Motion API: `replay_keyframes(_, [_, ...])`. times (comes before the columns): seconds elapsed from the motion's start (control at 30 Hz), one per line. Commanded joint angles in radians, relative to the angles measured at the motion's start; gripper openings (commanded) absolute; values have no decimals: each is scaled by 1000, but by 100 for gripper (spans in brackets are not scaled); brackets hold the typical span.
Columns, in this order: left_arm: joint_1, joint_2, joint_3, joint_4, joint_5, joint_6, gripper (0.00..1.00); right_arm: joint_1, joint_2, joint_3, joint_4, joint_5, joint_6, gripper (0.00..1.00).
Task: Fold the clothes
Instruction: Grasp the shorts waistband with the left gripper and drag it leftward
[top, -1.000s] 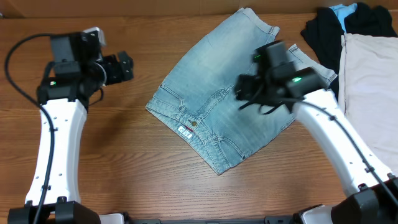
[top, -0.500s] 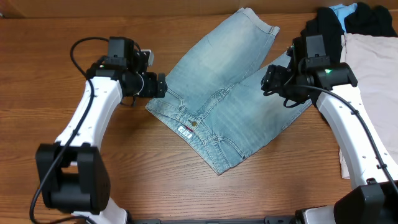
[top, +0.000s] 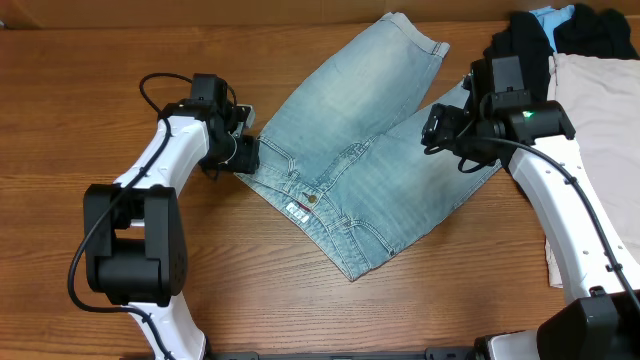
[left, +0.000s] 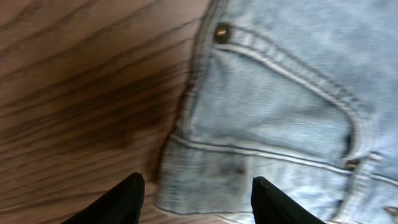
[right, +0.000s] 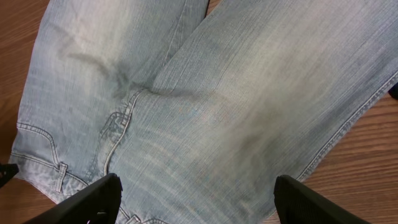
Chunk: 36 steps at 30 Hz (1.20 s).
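One change: our left gripper (left: 196, 190), jaws spread, has reached the waistband corner of the denim shorts (top: 360, 150), left of centre, while our right gripper (right: 199, 190) hovers spread over a leg, so grasping seems next.

No text is legible; the white label (top: 296, 209) on the denim shorts (top: 370, 150) is unreadable.

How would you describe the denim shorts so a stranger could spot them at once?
Start with the brown wooden table and look at its middle. The faded light-blue denim shorts lie spread flat there, with the waistband at the lower left. Unlike the black garment and the cream garment at the right edge, they are stitched blue denim.
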Motion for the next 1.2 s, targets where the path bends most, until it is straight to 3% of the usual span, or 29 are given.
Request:
replay_keyframes(0.0, [-1, 32, 15, 0, -87, 36, 54, -4, -10, 13, 3, 25, -6, 82])
replay_keyframes(0.33, [-2, 84, 14, -2, -71, 45, 9, -4, -10, 13, 10, 25, -7, 83])
replay_keyframes(0.4, [-1, 84, 15, 6, -85, 46, 4, -4, -10, 13, 10, 27, -6, 83])
replay_keyframes(0.7, [54, 84, 15, 195, -443, -20, 4, -4, -10, 13, 10, 28, -6, 82])
replay_keyframes(0.97, [146, 84, 15, 588, -498, 39, 12, -4, -9, 13, 13, 28, -6, 82])
replay_keyframes(1.07, [176, 84, 15, 727, -496, 34, 23, -4, -9, 13, 9, 28, -6, 82])
replay_keyframes(1.17, [181, 83, 27, 776, -497, 35, 48, -4, -9, 13, 5, 28, -6, 83])
